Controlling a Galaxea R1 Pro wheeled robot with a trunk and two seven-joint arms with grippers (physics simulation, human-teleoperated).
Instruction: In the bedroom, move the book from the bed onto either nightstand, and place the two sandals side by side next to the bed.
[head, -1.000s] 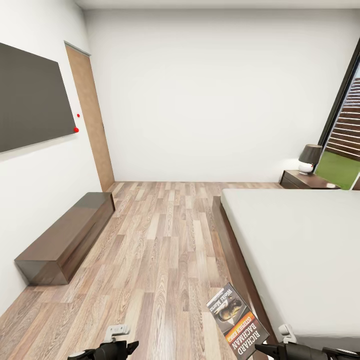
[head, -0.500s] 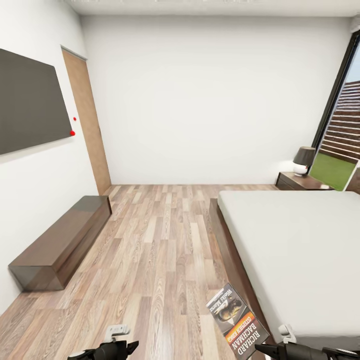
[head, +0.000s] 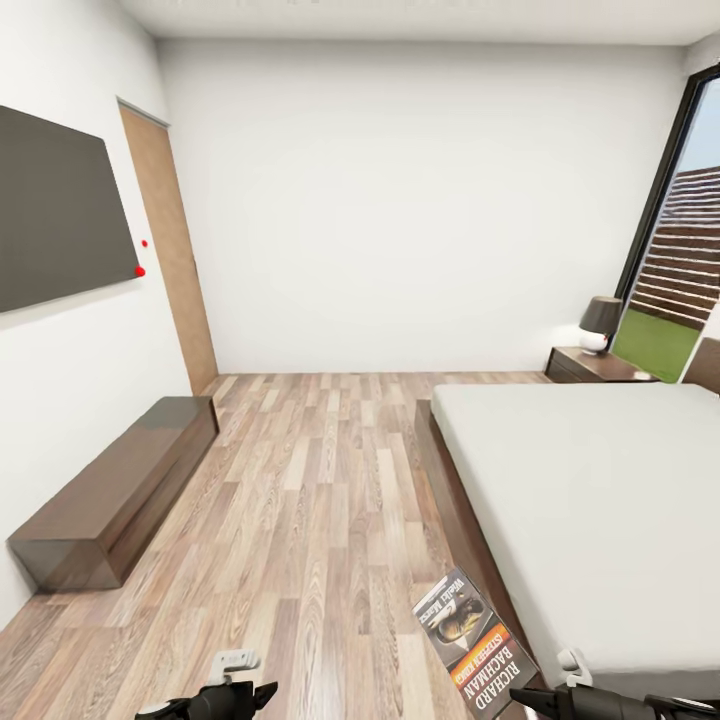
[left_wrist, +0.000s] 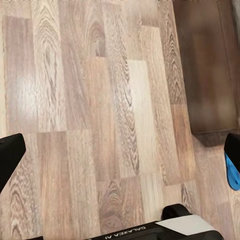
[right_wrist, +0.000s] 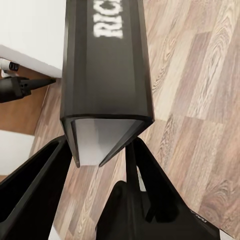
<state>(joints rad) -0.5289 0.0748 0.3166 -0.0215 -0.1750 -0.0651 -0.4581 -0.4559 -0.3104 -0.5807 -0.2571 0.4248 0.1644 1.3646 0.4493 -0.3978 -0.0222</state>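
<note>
The robot is in the bedroom, looking across the wood-plank floor (head: 320, 480) at a white wall. The book (head: 475, 640) is up off the bed (head: 590, 500), held out over the floor just beside the dark frame of the bed. The right gripper (right_wrist: 107, 165) has its fingers (right_wrist: 30, 185) closed on the bottom edge of the book, one on each side, and the white letters "RIC" show on the cover. The left gripper (left_wrist: 120, 165) hangs low over the bare floor with its fingers (left_wrist: 10, 155) spread wide and nothing between them. A little bit of a blue sandal (left_wrist: 231, 172) peeks out at the edge of the left wrist view, on the floor near a dark wooden piece. Far away, past the bed, a nightstand (head: 592, 365) stands by the tall window (head: 675, 260) with a lamp (head: 598, 322) on top. A long low bench (head: 110, 490) sits along the left wall, under a dark screen (head: 60, 225), next to a brown door (head: 170, 250).
</note>
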